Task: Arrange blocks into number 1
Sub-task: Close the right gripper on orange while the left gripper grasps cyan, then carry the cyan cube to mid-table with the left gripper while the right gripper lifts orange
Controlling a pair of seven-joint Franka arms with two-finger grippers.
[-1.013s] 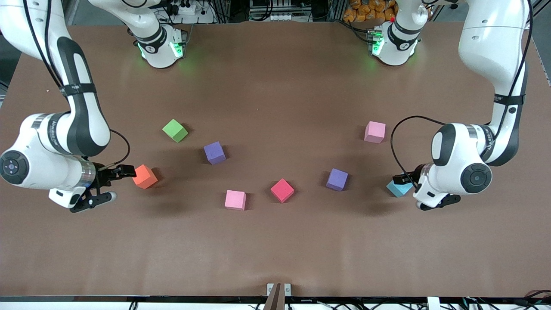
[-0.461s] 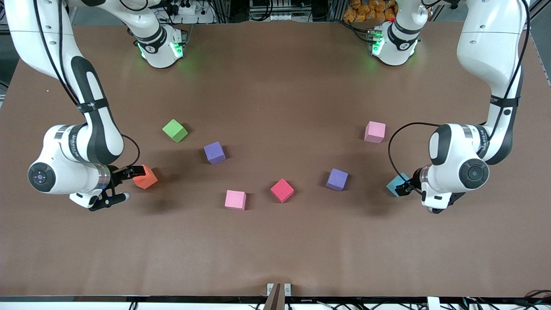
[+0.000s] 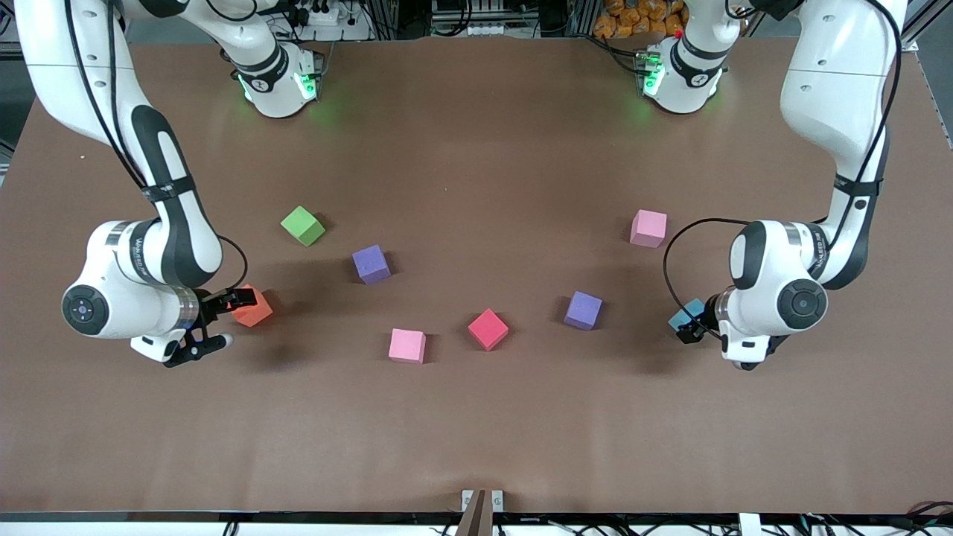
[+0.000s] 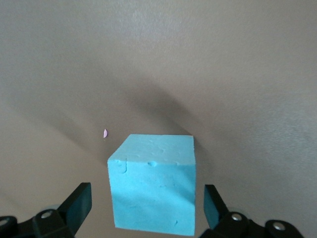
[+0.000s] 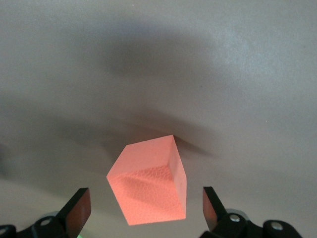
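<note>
The orange block (image 3: pixel 255 311) lies toward the right arm's end of the table. My right gripper (image 3: pixel 225 321) is open and low beside it. In the right wrist view the orange block (image 5: pixel 148 184) sits between the open fingertips (image 5: pixel 79 207) with a gap on each side. The cyan block (image 3: pixel 685 316) lies toward the left arm's end, partly hidden by my open left gripper (image 3: pixel 716 347). In the left wrist view the cyan block (image 4: pixel 153 182) stands between the fingers (image 4: pixel 214 202), untouched. Green (image 3: pixel 303 225), purple (image 3: pixel 371 263), pink (image 3: pixel 407 345), red (image 3: pixel 488 328), purple (image 3: pixel 583 310) and pink (image 3: pixel 648 228) blocks lie scattered between the arms.
Brown table (image 3: pixel 476 432) with a wide bare strip nearest the front camera. Both arm bases stand along the table's edge farthest from the front camera. A small metal bracket (image 3: pixel 482 500) sits at the front edge.
Both arms have swung inward and lower. The right gripper has closed in on the orange block, and the left gripper has come around the cyan block. No block has moved.
</note>
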